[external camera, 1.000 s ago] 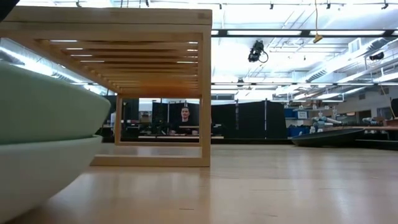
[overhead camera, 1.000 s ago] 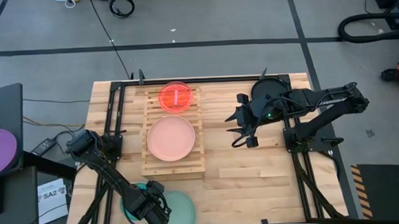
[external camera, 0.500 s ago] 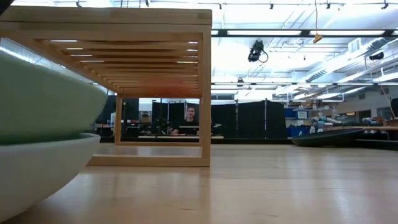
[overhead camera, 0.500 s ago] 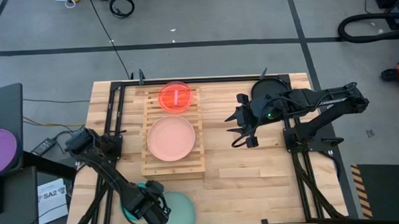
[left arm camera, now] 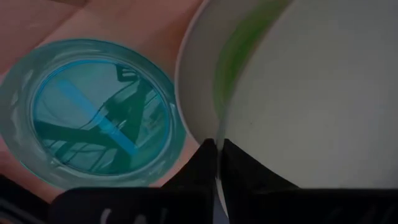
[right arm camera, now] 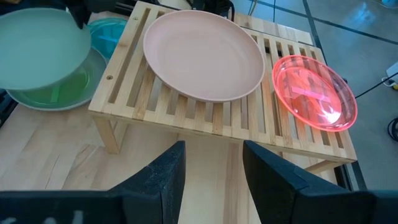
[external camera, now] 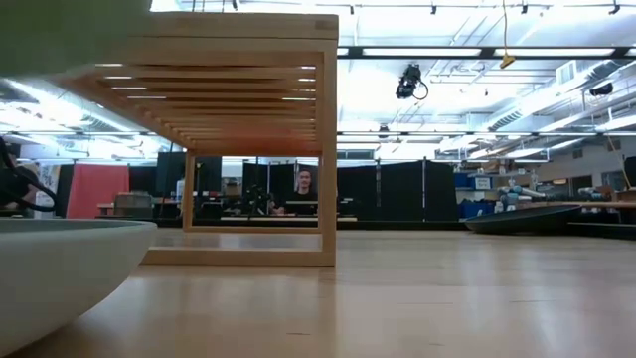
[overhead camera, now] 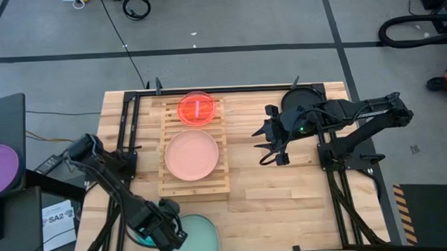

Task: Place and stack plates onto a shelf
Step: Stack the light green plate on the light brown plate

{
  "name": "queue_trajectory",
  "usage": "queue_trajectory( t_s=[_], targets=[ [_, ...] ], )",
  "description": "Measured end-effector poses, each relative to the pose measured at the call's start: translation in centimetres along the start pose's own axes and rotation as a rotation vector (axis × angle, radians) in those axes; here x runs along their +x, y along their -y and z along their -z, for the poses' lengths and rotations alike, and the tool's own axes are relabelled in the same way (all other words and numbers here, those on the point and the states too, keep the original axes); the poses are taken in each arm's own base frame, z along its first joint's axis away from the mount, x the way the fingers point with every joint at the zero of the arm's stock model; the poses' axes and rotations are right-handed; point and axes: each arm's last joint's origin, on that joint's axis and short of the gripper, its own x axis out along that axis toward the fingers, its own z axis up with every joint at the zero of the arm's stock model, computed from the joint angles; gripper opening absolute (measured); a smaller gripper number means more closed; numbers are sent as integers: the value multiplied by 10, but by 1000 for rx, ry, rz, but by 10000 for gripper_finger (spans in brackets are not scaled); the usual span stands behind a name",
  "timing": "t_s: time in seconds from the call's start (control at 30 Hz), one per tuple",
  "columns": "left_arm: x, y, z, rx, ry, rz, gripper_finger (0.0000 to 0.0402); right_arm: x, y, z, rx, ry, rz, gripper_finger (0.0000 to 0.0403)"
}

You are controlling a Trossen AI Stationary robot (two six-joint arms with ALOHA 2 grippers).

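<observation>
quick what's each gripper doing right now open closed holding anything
Left gripper: closed on the rim of the pale green plate.
Right gripper: open, empty, beside the shelf.

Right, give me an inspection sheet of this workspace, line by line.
Surface: plank tabletop, bare wood on the right half.
Job's things: shelf carries a pinkish large plate and a red small plate. Mint-green plate is lifted above another large plate; blue small plate lies beside them on the table.
Clutter: purple disc on the side stand, off the table.
Grippers: left gripper shut on the mint-green plate's rim; right gripper open, holding nothing, right of the shelf.
Cables: cables on the floor.
Surroundings: a person in the room behind.
</observation>
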Motion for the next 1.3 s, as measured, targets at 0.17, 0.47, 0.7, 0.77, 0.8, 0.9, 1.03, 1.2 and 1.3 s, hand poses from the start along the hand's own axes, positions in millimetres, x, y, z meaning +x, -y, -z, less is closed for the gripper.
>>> queue_trajectory(
  t_s=[0.17, 0.47, 0.7, 0.77, 0.8, 0.9, 1.03, 1.2, 1.3],
  targets=[
    [-18, -2, 0, 23, -12, 62, 18, 0, 0, 0, 0, 0, 0, 165],
    [-58, -5, -5, 21, -36, 239, 18, 0, 0, 0, 5, 0, 0, 165],
    [-87, -13, -22, -33, -28, 335, 18, 0, 0, 0, 8, 0, 0, 165],
    [-97, -16, -29, -49, -22, 368, 18, 0, 0, 0, 8, 0, 0, 165],
    [-101, -18, -33, -57, -18, 384, 18, 0, 0, 0, 8, 0, 0, 165],
    [-114, -23, -42, -85, -9, 422, 18, 0, 0, 0, 8, 0, 0, 165],
    [-131, -32, -55, -125, 8, 475, 18, 0, 0, 0, 8, 0, 0, 165],
    [-147, -48, -69, -178, 35, 494, 18, 0, 0, 0, 8, 0, 0, 165],
    [-154, -58, -76, -205, 51, 477, 18, 0, 0, 0, 8, 0, 0, 165]
  ],
)
